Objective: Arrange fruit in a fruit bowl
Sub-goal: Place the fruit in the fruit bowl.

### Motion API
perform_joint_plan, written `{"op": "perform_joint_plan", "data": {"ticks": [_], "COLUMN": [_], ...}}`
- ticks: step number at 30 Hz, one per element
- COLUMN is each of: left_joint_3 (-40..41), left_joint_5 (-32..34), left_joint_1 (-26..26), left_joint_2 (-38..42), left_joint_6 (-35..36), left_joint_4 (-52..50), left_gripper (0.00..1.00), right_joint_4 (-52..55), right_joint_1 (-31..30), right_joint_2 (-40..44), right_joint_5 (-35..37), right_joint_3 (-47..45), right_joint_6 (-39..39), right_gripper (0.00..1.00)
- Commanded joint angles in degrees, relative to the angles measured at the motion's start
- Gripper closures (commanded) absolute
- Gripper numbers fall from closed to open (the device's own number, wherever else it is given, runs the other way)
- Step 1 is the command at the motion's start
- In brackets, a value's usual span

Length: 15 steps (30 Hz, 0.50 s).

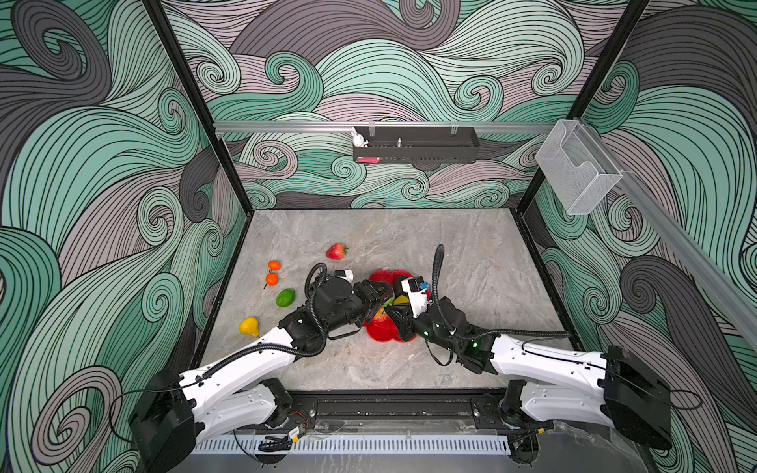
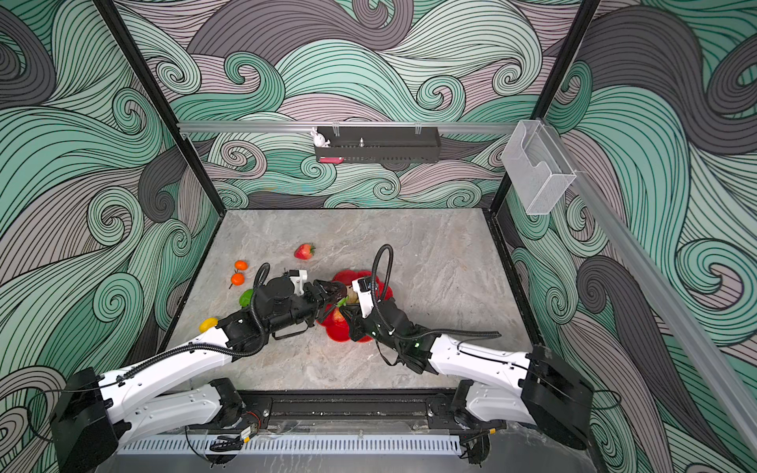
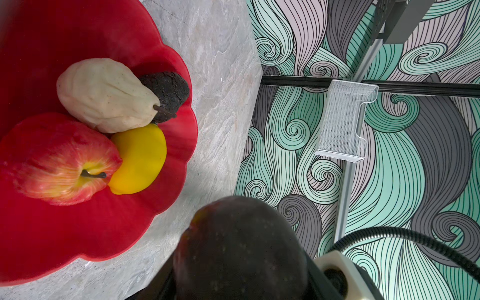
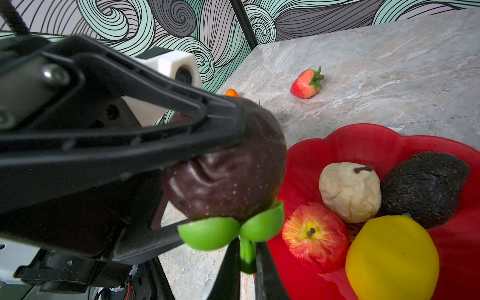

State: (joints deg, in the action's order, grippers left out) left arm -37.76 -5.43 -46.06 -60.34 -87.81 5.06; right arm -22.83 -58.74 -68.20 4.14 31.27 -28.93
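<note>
The red scalloped fruit bowl (image 1: pixel 383 333) (image 3: pixel 52 233) (image 4: pixel 363 140) sits mid-table. In it lie a red apple (image 4: pixel 315 235), a yellow lemon (image 4: pixel 392 257), a beige lumpy piece (image 4: pixel 349 191) and a dark avocado-like piece (image 4: pixel 426 187). A dark purple fruit (image 4: pixel 233 181) (image 3: pixel 239 246) with green leaves hangs over the left part of the bowl. My left gripper (image 1: pixel 379 293) (image 2: pixel 332 293) is shut on its body. My right gripper (image 4: pixel 248 259) (image 1: pixel 391 313) is shut on its green stem (image 4: pixel 246 250).
On the marble table left of the bowl lie a strawberry (image 1: pixel 336 251), two small oranges (image 1: pixel 274 265) (image 1: pixel 271 279), a green lime (image 1: pixel 285 297) and a yellow fruit (image 1: pixel 249 326). A black wall tray (image 1: pixel 415 149) and a clear mesh bin (image 1: pixel 577 172) hang on the walls.
</note>
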Motion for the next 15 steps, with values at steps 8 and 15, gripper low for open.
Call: {"op": "perform_joint_plan", "data": {"ticks": [8, 15], "left_joint_3": [-3.4, -4.5], "left_joint_5": [1.5, 10.3], "left_joint_1": [-0.4, -0.3], "left_joint_2": [-0.3, 7.5], "left_joint_6": [5.9, 19.6], "left_joint_4": [-5.2, -12.2], "left_gripper": [0.35, 0.07], "right_joint_4": [5.5, 25.9], "right_joint_1": [-0.2, 0.2], "right_joint_2": [2.4, 6.8], "right_joint_5": [3.4, 9.1], "right_joint_3": [2.5, 7.4], "right_joint_6": [1.0, 5.6], "right_gripper": [0.98, 1.0]}}
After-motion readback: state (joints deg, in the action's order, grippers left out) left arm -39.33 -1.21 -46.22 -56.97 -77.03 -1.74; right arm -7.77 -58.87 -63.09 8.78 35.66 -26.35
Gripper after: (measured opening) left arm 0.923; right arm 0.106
